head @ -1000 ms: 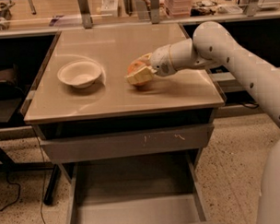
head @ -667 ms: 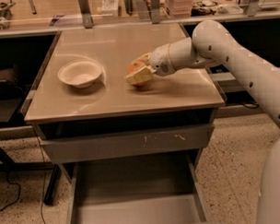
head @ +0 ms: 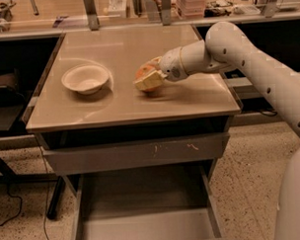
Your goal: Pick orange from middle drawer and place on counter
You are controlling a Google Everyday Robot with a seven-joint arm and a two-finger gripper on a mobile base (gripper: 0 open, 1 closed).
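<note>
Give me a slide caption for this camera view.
Gripper releasing the orange at the counter, white bowl alongside, middle drawer open below.

Claw (head: 148, 77) around orange (head: 144, 71) (on counter (head: 118, 51))

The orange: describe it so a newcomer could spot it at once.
Find the beige counter above the open drawer. Right of the white bowl, the white arm's end effector is releasing the orange, the only small, round, orange-red thing there.

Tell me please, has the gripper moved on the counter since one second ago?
No. The gripper, opening around the orange, sits at the same spot on the counter, equally far to the right of the white bowl as before.
</note>
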